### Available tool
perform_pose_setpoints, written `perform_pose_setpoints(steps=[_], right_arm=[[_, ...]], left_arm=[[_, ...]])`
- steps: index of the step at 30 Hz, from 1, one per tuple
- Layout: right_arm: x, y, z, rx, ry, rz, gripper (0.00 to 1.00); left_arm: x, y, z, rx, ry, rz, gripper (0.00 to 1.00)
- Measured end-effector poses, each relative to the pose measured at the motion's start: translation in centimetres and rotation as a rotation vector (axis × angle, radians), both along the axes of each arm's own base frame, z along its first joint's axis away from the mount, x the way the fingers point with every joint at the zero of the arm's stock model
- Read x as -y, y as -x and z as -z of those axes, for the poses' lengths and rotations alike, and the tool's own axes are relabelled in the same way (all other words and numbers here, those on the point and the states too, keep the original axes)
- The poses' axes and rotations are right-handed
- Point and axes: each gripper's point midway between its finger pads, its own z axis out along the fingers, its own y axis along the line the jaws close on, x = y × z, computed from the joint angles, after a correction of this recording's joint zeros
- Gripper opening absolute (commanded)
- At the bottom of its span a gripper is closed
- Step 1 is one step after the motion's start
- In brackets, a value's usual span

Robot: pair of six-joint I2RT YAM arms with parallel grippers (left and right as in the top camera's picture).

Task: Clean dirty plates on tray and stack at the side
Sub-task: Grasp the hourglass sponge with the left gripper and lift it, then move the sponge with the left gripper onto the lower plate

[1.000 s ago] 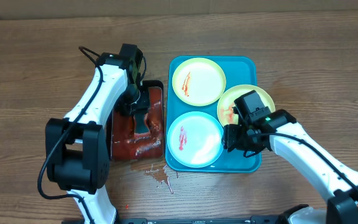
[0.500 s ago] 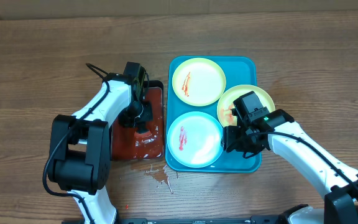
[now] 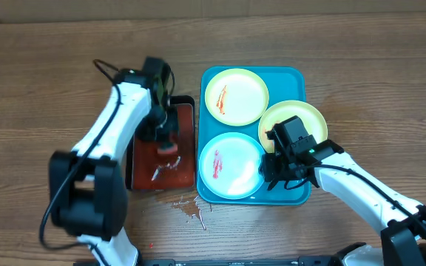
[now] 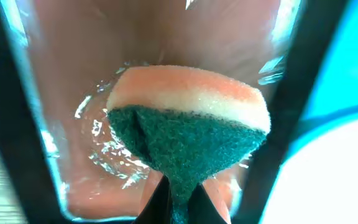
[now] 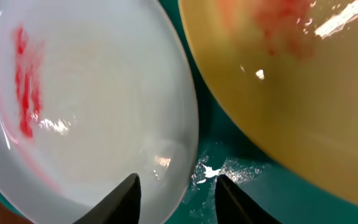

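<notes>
Right gripper (image 5: 179, 196): jaws apart, straddling the right rim of the light-blue plate (image 3: 231, 164), with one tip over the plate and one over the bare tray (image 3: 283, 77). That plate lies near-left in the tray, with the rim to be gripped directly between the tips. A yellow plate (image 3: 302, 118) sits just right of it, riding over the tray's right wall, so there is little room on that side. The second yellow plate (image 3: 235, 96) is far-left.

Left gripper (image 4: 179, 199): clamped on the sponge (image 4: 188, 124), above the black tray (image 3: 146, 174) of red liquid. The blue plate is the one nearest this arm. The table (image 3: 376, 96) right of the tray looks free for stacking.
</notes>
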Motion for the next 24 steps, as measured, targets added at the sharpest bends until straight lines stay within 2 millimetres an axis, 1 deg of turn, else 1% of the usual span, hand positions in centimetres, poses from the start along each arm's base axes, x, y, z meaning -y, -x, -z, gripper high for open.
perform_pose_setpoints(steps=[1,4,5,7,8,9,10,14,17,19,21,24], right_arm=[[0.0,-0.3,0.0,0.009,0.002,0.014,0.32],[-0.1,-1.2,0.3,0.022,-0.002,0.057,0.28],[-0.1,-1.4,0.6,0.021,-0.002,0.070,0.27],[-0.1,-1.4,1.4,0.001,0.006,0.087,0.17],[-0.1,-1.3,2.0,-0.015,0.013,0.095,0.11],[0.0,-1.2,2.6,-0.033,0.019,0.104,0.06],[-0.1,-1.3,2.8,-0.036,0.017,0.102,0.04],[0.1,-1.6,2.8,-0.045,0.022,0.170,0.04],[0.4,-1.8,2.7,-0.048,0.032,0.233,0.04],[0.7,-2.2,2.7,-0.041,0.043,0.271,0.04],[1.3,-2.5,2.7,-0.038,0.056,0.318,0.04],[2.3,-2.8,2.7,-0.042,0.080,0.386,0.04]], left_arm=[[0.2,-0.5,-1.7,0.048,0.010,0.004,0.04],[0.7,-1.3,-5.7,0.164,0.036,0.017,0.04],[0.9,-1.3,-6.7,0.194,0.043,0.022,0.04],[1.2,-1.2,-8.2,0.234,0.054,0.030,0.04],[1.3,-1.0,-8.6,0.242,0.057,0.034,0.04],[1.3,-0.9,-8.8,0.244,0.059,0.035,0.04],[1.4,-0.8,-8.8,0.238,0.060,0.036,0.04],[1.4,-0.5,-8.5,0.224,0.060,0.037,0.04],[2.3,-0.6,-8.6,0.233,0.070,0.059,0.04],[3.5,-0.8,-8.7,0.253,0.082,0.090,0.04],[5.2,-0.9,-8.7,0.272,0.096,0.129,0.04],[7.8,-0.8,-8.1,0.268,0.116,0.185,0.04]])
